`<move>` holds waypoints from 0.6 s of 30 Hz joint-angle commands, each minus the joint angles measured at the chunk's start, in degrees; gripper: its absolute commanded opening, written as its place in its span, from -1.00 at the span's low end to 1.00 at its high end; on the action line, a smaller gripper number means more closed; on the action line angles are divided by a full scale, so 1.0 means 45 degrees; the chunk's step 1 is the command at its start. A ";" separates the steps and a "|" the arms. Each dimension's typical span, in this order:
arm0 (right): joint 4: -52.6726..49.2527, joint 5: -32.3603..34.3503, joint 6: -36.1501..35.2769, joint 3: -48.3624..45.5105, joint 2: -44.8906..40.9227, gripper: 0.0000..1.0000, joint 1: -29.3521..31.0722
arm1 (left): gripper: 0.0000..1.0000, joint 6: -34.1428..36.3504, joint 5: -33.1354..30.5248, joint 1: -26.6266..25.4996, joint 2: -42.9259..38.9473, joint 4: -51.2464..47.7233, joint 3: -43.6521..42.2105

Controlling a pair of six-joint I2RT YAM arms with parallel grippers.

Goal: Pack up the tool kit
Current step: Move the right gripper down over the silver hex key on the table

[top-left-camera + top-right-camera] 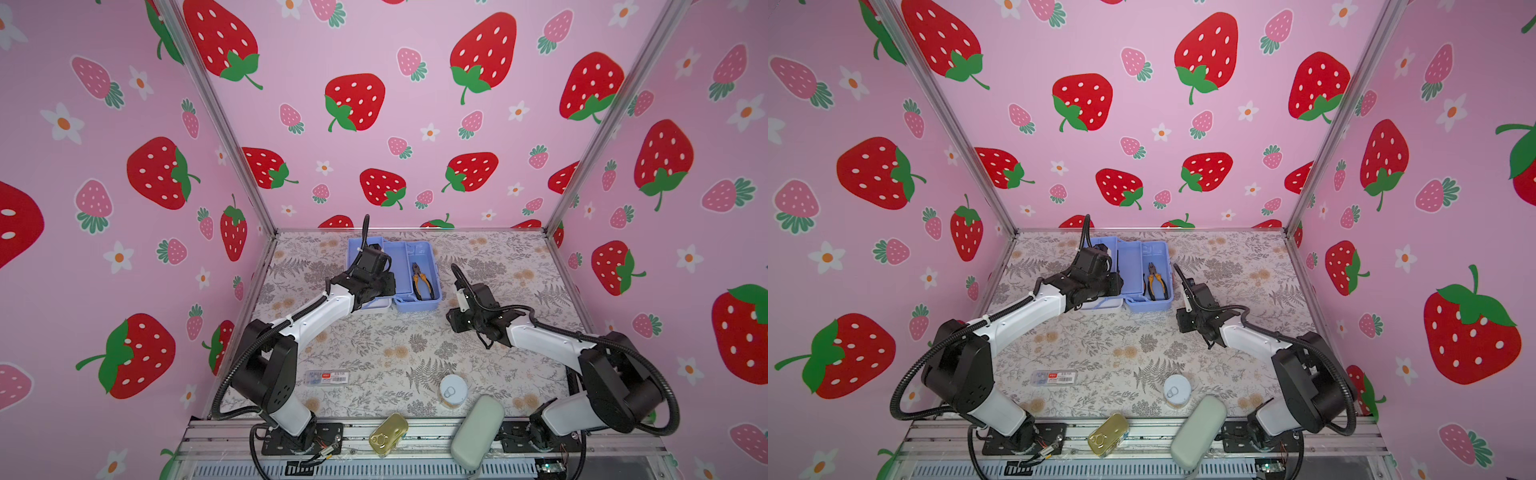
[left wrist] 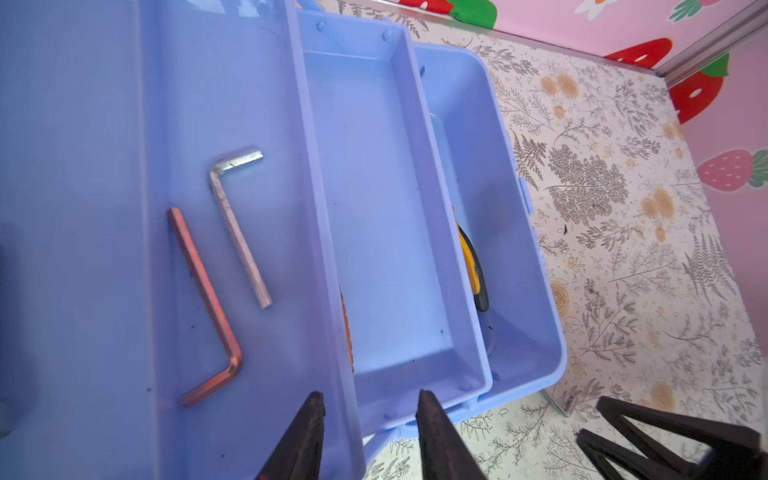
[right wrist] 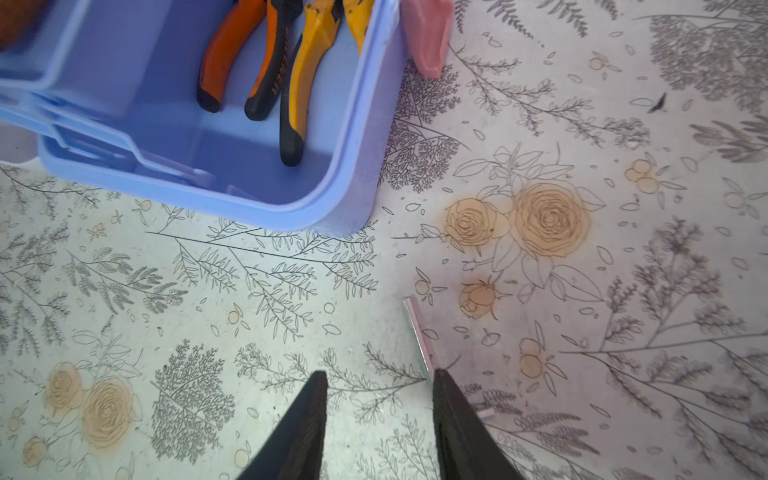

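The left claw hangs over the open periwinkle-blue plastic tool kit, which sits at the back of the floral-patterned desk, near the middle. Its jaws stand apart, astride a tray rim without pinching it. The kit's left tray holds a copper-coloured L-shaped hex key and a silver L-shaped hex key. The deep base on the right holds orange-handled pliers and yellow-handled pliers. Just right of the kit, the right claw is low over the desk, jaws parted, nothing between them. A thin silver metal bar lies just ahead of one finger's tip.
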 commanded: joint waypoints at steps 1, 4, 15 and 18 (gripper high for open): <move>-0.0773 0.1090 0.0037 0.0644 0.0846 -0.10 0.0472 | -0.19 -0.0201 0.1218 0.0306 0.0109 0.1280 0.0219; -0.1137 0.1349 0.0396 0.0852 0.1311 -0.10 0.0583 | -0.19 -0.0606 0.2351 0.0604 0.0451 0.1876 0.0074; -0.1686 0.1397 0.0906 0.0792 0.2111 -0.16 0.0594 | -0.19 -0.1710 0.4031 0.1038 0.1184 0.4078 -0.0548; -0.1736 0.1280 0.0935 0.0791 0.2277 -0.34 0.0594 | -0.19 -0.2168 0.4730 0.1022 0.1315 0.4849 -0.0702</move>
